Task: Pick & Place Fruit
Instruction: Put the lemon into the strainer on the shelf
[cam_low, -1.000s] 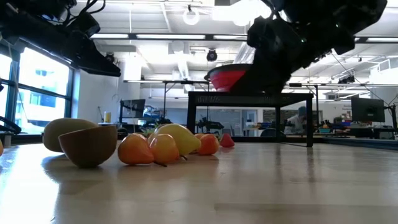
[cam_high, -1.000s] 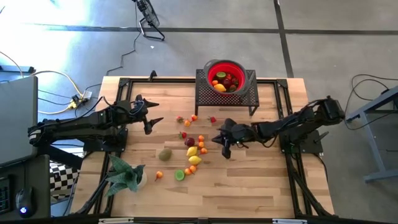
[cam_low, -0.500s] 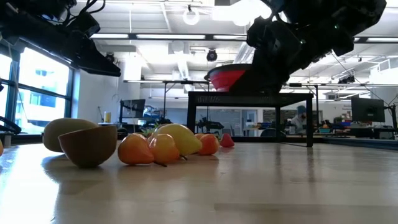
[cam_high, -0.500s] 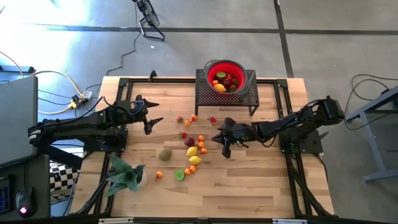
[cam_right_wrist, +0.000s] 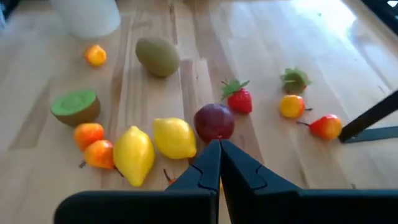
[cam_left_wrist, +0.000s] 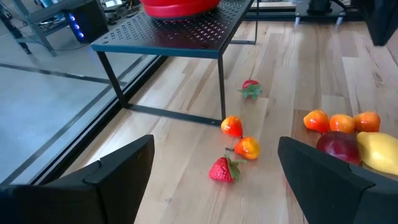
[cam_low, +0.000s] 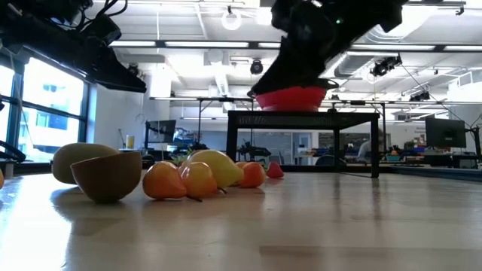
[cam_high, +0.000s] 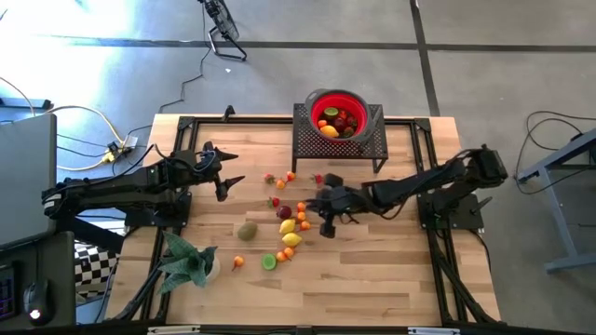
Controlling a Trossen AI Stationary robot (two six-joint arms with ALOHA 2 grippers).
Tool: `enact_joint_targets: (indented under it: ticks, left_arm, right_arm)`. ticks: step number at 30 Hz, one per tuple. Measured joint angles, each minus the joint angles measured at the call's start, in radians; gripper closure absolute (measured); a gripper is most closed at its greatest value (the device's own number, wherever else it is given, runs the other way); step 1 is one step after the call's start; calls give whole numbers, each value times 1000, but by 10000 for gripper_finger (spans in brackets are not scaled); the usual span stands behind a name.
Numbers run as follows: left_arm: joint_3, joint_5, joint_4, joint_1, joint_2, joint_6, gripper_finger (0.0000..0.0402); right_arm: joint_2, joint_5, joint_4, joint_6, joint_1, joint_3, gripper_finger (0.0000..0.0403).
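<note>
- Wooden table (cam_high: 372,279) on a grey floor, with a black mesh stand (cam_high: 337,141) at its far edge carrying a red bowl (cam_high: 337,113) that has fruit in it.
- Most of the loose fruit (cam_high: 289,219) lies in a scatter on the table in front of the stand, toward the side of the left arm.
- Two lemons lie side by side just in front of the stand's near-left area: one (cam_right_wrist: 132,153) and the other (cam_right_wrist: 175,137). In the right wrist view their long axes run at slightly different angles, tips pointing roughly toward and away from the gripper.
- One dark-red plum (cam_right_wrist: 214,122) touches the second lemon.
- One whole kiwi (cam_right_wrist: 158,56) lies farther from the stand, long axis slanted; one cut kiwi half (cam_right_wrist: 76,106) shows its green face up.
- Strawberries: one (cam_right_wrist: 239,99) beside the plum, leaves pointing away from it; a second (cam_left_wrist: 250,88) nearest the stand.
- Small orange fruits: I count about seven on the table, two (cam_left_wrist: 239,137) together near the stand's leg.
- Right gripper (cam_high: 325,226) hovers over the fruit cluster just in front of the stand, fingers pressed together, nothing between them.
- Left gripper (cam_high: 226,171) waits well to the left of the stand, fingers spread wide and empty.
- Leafy green plant (cam_high: 186,260) stands at the near-left corner.
</note>
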Motion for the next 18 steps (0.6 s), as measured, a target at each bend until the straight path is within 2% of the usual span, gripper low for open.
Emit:
enact_joint_targets:
  ticks: [6,11,18]
  left_arm:
    - [0,0,0,0,0,0,64]
    - [0,0,0,0,0,0,64]
    - [0,0,0,0,0,0,64]
  right_arm:
    - [113,-93,-9,-63,6,75,399]
    - [185,-103,-20,-68,28,155,400]
    - [301,-47,-280,-62,68,357,400]
